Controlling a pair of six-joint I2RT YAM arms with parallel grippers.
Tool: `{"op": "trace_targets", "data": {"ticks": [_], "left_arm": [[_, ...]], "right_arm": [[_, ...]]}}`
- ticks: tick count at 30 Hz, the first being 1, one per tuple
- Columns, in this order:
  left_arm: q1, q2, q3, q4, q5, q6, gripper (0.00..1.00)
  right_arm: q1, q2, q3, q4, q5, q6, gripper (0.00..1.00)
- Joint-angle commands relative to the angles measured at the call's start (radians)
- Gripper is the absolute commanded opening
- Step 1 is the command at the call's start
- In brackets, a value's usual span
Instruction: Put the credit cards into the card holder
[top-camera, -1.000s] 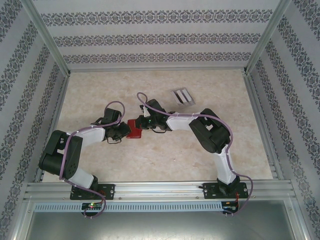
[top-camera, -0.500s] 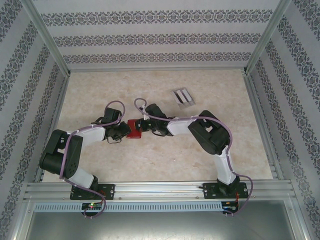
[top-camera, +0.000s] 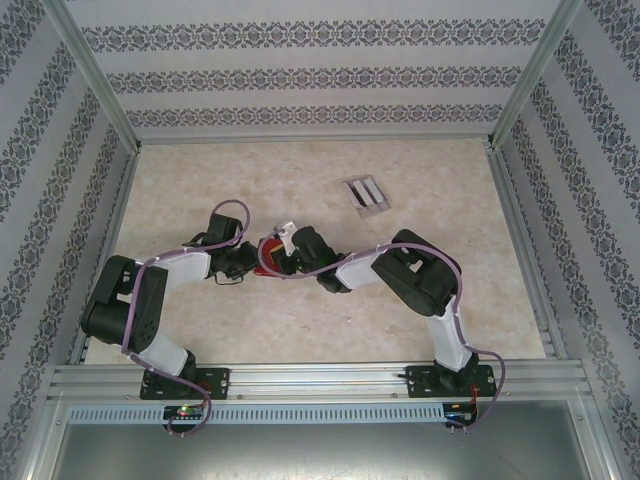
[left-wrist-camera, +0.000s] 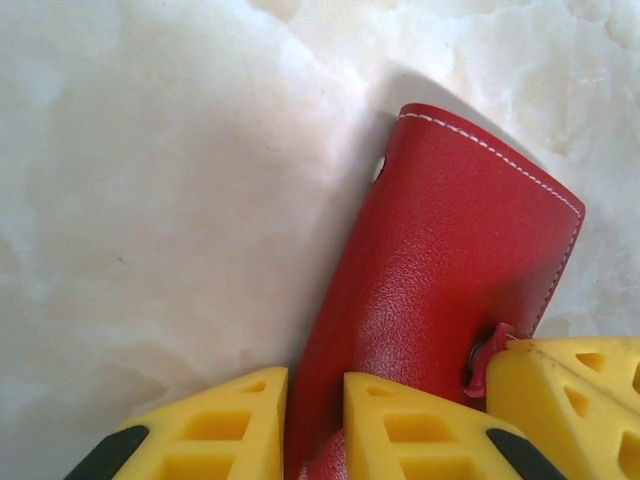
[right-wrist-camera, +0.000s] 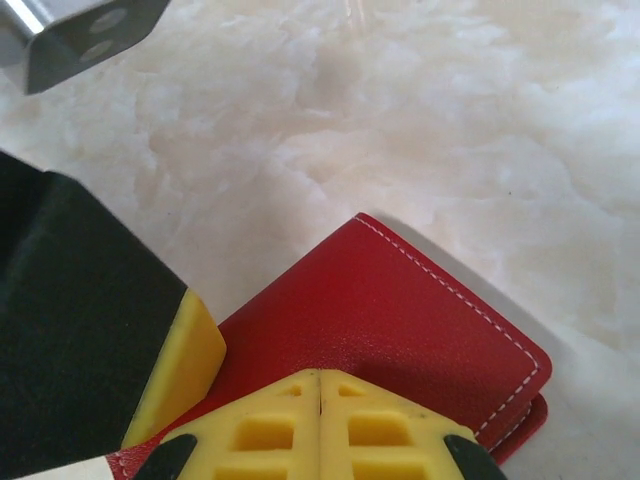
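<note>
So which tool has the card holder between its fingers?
The left tool: the card holder sits between its fingers; the right tool's fingers are shut together.

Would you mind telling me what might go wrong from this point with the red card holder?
The left tool pinches the card holder only at one end, so a push may twist it loose. The right tool, shut, sits close beside the left tool near the snap tab; they could bump.

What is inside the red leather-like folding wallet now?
The red leather-like wallet is folded shut, showing only its outer cover, pinched by the left gripper. Pockets and any cards inside are hidden.
</note>
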Motion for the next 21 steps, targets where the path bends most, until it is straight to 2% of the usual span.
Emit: {"op": "trace_targets", "data": {"ticks": [1,5,8,10,13,15,16,17,21], "left_arm": [[0.0,0.096,-0.034,-0.041,-0.038,-0.013,0.2],[0.001,0.091,-0.042,-0.022,-0.03,-0.011,0.21],[0.002,0.05,-0.037,-0.04,0.006,-0.014,0.23],[0.001,-0.043,-0.02,-0.086,0.013,-0.017,0.24],[0.001,-0.226,0.037,-0.21,-0.037,0.009,0.31],[0.002,-0.306,0.108,-0.322,-0.094,0.048,0.38],[0.004,-0.338,0.151,-0.375,-0.123,0.067,0.4],[0.007,-0.363,0.185,-0.413,-0.143,0.08,0.41],[0.012,-0.447,0.257,-0.487,-0.225,0.131,0.49]], "right_arm": [[0.003,0.102,-0.077,-0.22,0.054,-0.068,0.0],[-0.012,0.033,-0.076,-0.21,-0.018,-0.015,0.02],[-0.027,-0.055,-0.047,-0.243,-0.068,-0.002,0.1],[-0.038,-0.122,-0.035,-0.253,-0.099,0.004,0.15],[-0.057,-0.224,-0.034,-0.255,-0.122,0.03,0.36],[-0.073,-0.298,-0.049,-0.254,-0.132,0.057,0.46],[-0.082,-0.346,-0.061,-0.251,-0.138,0.068,0.59],[-0.09,-0.396,-0.082,-0.247,-0.137,0.076,0.98],[-0.114,-0.635,-0.18,-0.29,-0.043,0.062,0.98]]}}
